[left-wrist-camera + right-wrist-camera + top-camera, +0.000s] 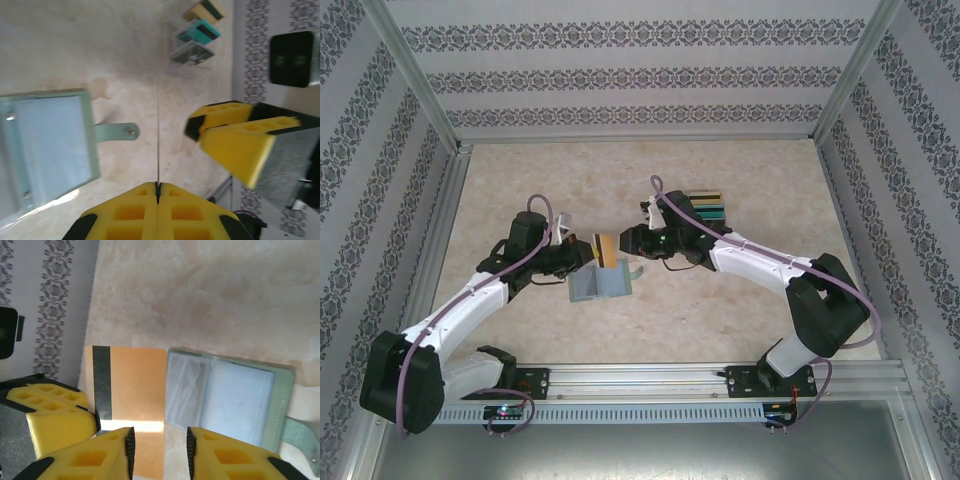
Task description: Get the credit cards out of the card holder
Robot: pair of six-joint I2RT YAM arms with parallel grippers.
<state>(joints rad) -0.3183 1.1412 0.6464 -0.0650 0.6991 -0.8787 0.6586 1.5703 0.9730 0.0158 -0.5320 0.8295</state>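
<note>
Near mid-table, an open grey-green card holder [600, 284] lies w/ its clear inner pockets facing up and its strap tab [117, 132] sticking out to one side. Just beyond its far edge, a gold card [607, 247] w/ a dark stripe along one long edge is held up off the table, out of the pockets. Can't tell if it touches the holder's edge.

Left end effector [158, 189] is clenched on this card. Its yellow tips are pressed together, and the card shows edge-on as a thin line running out from between them. Right end effector [160, 437] faces it from the opp. side and is released. Its two yellow halves stand apart w/ a clear gap, and the card face shows thru the gap, not pinched.

Farther back on the right, well apart from the holder, 3 cards [705, 205] stand in an overlapping row in a clear plastic stand: gold, teal, grey. The gold and teal ones have dark stripes. Patterned walls [640, 80] enclose the table on 3 sides.
</note>
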